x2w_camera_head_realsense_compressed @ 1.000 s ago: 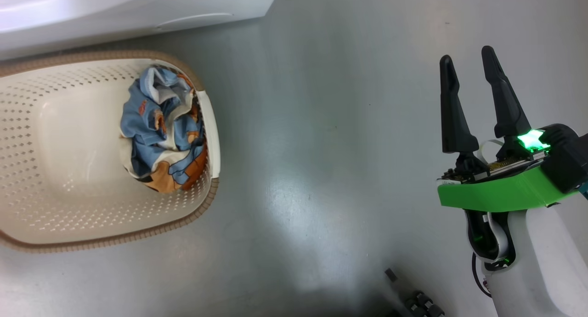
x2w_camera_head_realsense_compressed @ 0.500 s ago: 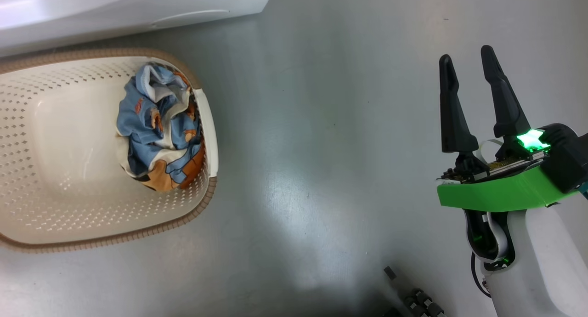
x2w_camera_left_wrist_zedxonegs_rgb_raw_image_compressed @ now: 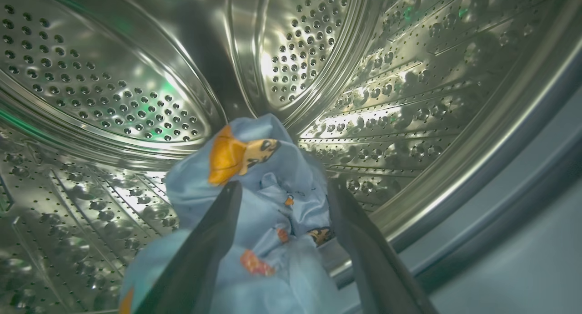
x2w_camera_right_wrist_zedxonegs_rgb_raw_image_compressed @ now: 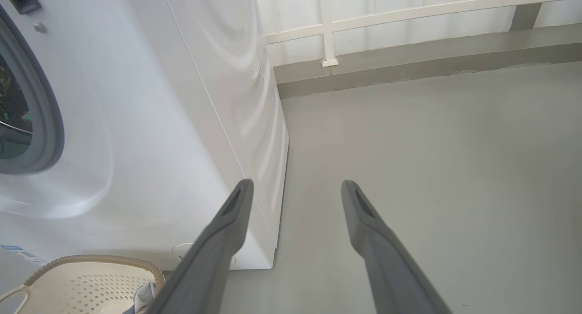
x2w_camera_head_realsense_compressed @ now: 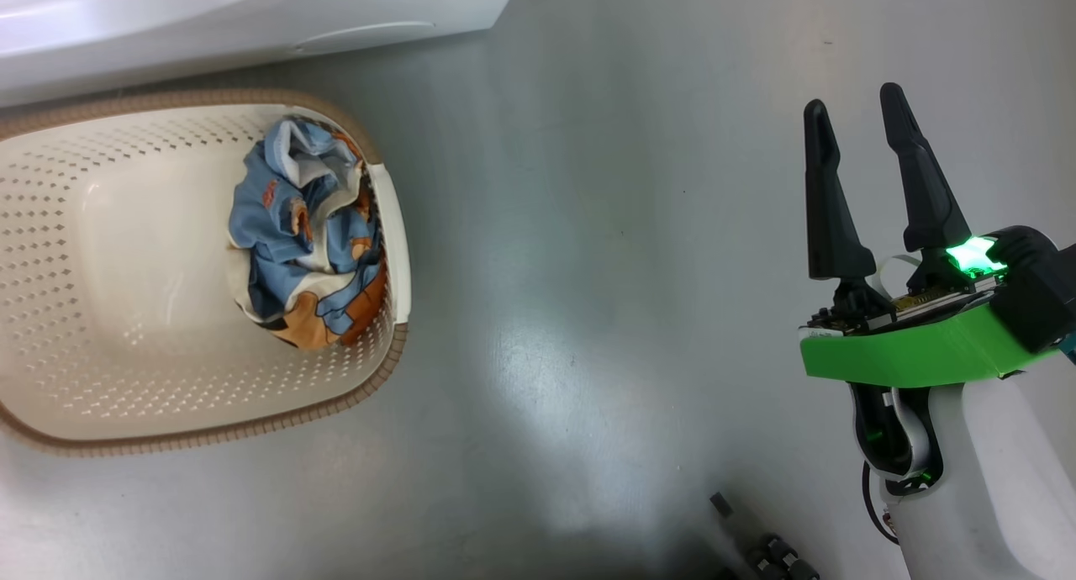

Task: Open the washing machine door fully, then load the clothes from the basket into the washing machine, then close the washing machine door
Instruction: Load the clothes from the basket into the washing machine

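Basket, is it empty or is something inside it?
Not empty. A crumpled blue cartoon-print garment lies bunched against the right end of the basket; the rest of its floor is bare.

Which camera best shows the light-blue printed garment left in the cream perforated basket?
The head view: the crumpled light-blue printed garment lies unobstructed at the cream perforated basket's right end. The right wrist view catches a sliver of it; the left wrist view faces the steel drum.
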Robot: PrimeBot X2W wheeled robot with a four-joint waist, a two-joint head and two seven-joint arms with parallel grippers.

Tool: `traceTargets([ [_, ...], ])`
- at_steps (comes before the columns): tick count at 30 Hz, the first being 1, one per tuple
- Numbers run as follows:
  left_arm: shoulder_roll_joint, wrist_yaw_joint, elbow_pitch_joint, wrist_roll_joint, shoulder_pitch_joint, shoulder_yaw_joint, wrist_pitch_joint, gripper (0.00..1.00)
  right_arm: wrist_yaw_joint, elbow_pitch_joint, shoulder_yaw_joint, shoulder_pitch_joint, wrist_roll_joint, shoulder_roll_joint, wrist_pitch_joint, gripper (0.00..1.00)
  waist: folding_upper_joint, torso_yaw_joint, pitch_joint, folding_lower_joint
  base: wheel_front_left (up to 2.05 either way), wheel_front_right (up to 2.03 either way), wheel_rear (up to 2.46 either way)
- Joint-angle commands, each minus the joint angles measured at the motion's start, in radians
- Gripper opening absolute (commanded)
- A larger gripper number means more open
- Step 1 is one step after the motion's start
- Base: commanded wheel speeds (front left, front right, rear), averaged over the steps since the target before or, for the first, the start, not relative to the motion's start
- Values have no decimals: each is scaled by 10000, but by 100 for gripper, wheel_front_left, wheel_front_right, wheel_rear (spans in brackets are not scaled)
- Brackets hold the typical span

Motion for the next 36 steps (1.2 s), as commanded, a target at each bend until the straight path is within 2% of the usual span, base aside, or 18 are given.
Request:
traceTargets([
  [1,538,6,-105,-164,-204,108,-53,100,56,-229,202,81,23,34,-78,100,0,18,-9,0,0,0,0],
  [6,614,6,-274,-408,-144,78,-53,100,56,-231,201,85,-21,34,-78,100,0,72,-63,0,0,0,0],
  [11,602,6,-664,-471,151,522,-53,100,56,-200,188,100,-73,34,-78,100,0,130,-194,0,0,0,0],
  [14,510,6,-947,-497,515,981,-53,100,56,-187,159,130,-121,34,-78,100,0,177,-336,0,0,0,0],
  [18,235,6,-1541,-337,1316,2053,-53,100,56,-160,65,194,-230,34,-78,100,0,290,-662,0,0,0,0],
  [28,-596,6,-2919,876,3609,4248,-53,100,56,55,10,397,-395,34,-78,100,0,499,-1653,0,0,0,0],
  [36,-999,6,-3800,1719,5584,5264,-53,100,56,363,-20,644,-691,34,-78,100,0,662,-2657,0,0,0,0],
])
